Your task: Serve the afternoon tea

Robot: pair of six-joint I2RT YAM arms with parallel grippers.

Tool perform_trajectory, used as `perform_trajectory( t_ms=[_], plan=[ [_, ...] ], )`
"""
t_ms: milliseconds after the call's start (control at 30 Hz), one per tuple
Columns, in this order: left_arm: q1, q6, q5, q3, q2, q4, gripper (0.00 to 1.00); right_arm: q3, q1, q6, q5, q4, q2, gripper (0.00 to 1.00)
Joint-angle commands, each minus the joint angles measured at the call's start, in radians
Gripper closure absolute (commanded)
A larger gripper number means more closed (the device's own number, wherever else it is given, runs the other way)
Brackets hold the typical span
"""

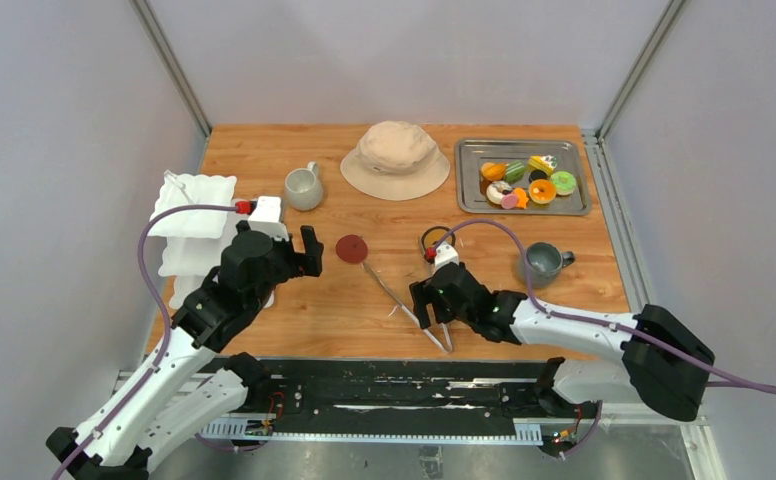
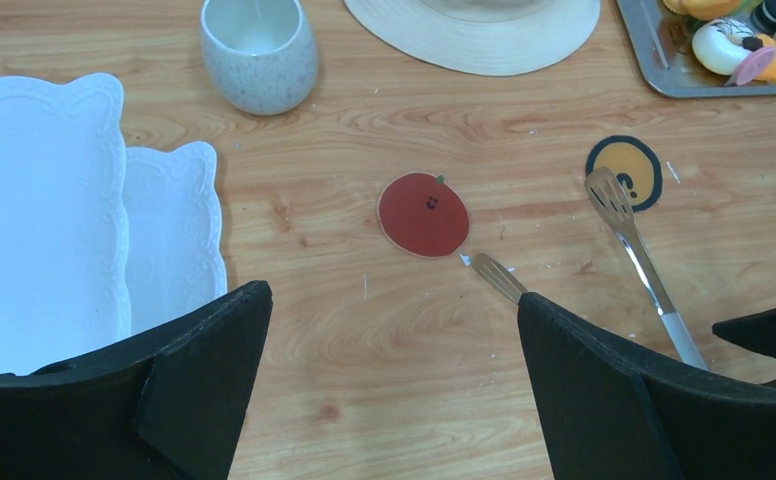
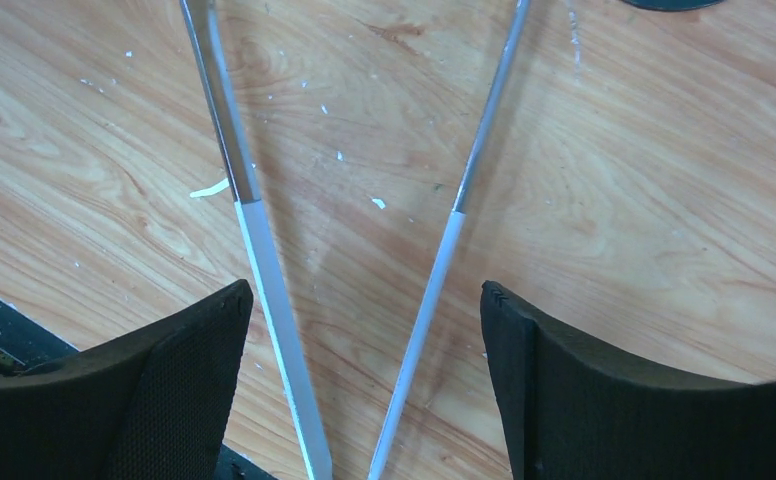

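Right tool, jaws apart, straddles the tongs lying on the table; left tool is apart too. Toy pastries sit in the far tray. Next, likely: clamp the tongs.

A worktop of warm orange-brown wood grain spreads under and ahead of the left hand and the right hand, and it is speckled with small white flecks beneath the right one. Beyond both hands a pale grey back wall closes the space, a plain left wall and right wall flank them on their outer sides, and slanted metal posts rise at the far corners. Behind the hands, along the near edge, a black rail runs above a grey metal surface. The light is soft and even, and the shadows are faint.
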Motion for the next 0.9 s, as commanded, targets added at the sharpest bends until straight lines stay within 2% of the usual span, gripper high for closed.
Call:
perform_trajectory(
  t_ms=[0, 400, 867],
  plan=[
    [0.005, -0.015, 0.003, -0.007, -0.012, 0.030, 0.02, 0.023, 0.020, 0.003, -0.037, 0.040, 0.044, 0.16],
    [0.005, -0.024, 0.008, -0.012, -0.019, 0.032, 0.02, 0.037, 0.075, -0.017, 0.005, 0.084, 0.129, 0.15],
    [0.005, -0.033, 0.026, -0.013, -0.008, 0.033, 0.02, 0.072, 0.138, 0.111, 0.204, 0.080, 0.254, 0.14]
  ],
)
